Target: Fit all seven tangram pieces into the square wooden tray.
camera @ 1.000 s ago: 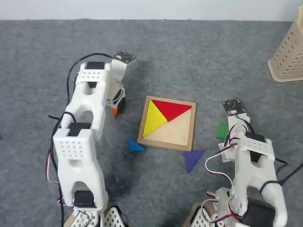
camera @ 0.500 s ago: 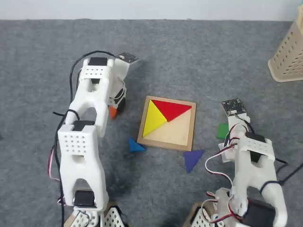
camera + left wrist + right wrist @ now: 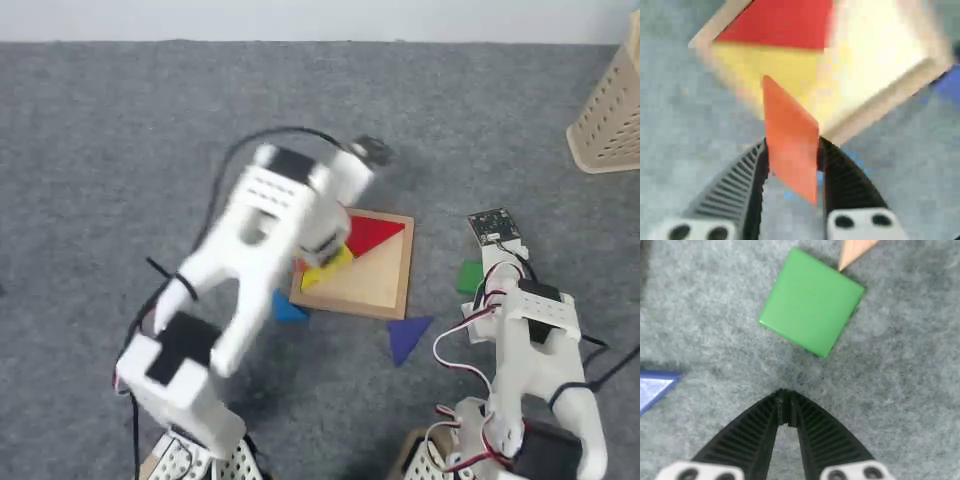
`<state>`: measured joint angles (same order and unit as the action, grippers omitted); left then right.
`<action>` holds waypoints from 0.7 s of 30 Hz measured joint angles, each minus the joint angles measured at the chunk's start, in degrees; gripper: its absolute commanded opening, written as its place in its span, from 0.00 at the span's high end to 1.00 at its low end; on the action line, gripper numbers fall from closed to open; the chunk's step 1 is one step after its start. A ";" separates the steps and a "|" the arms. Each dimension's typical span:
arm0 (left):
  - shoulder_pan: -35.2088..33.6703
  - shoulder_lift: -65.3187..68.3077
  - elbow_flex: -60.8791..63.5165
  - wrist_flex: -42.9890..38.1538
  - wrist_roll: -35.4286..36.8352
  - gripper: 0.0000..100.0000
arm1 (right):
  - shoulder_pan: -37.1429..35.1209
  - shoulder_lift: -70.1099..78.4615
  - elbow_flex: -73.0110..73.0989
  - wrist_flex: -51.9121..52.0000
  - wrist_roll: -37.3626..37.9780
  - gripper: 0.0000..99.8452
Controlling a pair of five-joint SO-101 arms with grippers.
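Observation:
My left gripper is shut on an orange piece, holding it on edge above the left rim of the square wooden tray. In the tray lie a red triangle and a yellow triangle. In the high view the left arm covers the tray's left part. My right gripper is shut on nothing, low over the carpet, a short way from the green square. A small blue triangle and a purple triangle lie in front of the tray.
Grey carpet covers the table. A pale slatted basket stands at the far right. The right arm sits right of the tray, with the green square between them. The tip of a light orange piece lies just beyond the green square.
The left arm has swung right from the carpet left of the tray to over the tray's left side, carrying the orange piece. The right arm has not moved.

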<state>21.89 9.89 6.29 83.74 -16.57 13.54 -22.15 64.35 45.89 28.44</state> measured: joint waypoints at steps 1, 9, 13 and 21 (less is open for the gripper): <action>1.85 -0.62 1.32 -1.85 1.76 0.99 | 0.00 0.00 0.00 0.00 0.00 0.99; 10.55 6.24 -0.35 -11.52 13.45 0.99 | 0.00 0.00 0.00 0.00 0.00 0.99; 11.16 15.30 -8.26 -10.90 19.43 0.97 | 0.00 0.00 0.00 0.00 0.00 0.99; 11.16 28.48 -26.02 -0.88 22.15 0.87 | 0.00 0.00 0.00 0.00 0.00 0.99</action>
<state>33.05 38.37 -19.74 82.86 5.58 13.54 -22.15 64.35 45.89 28.44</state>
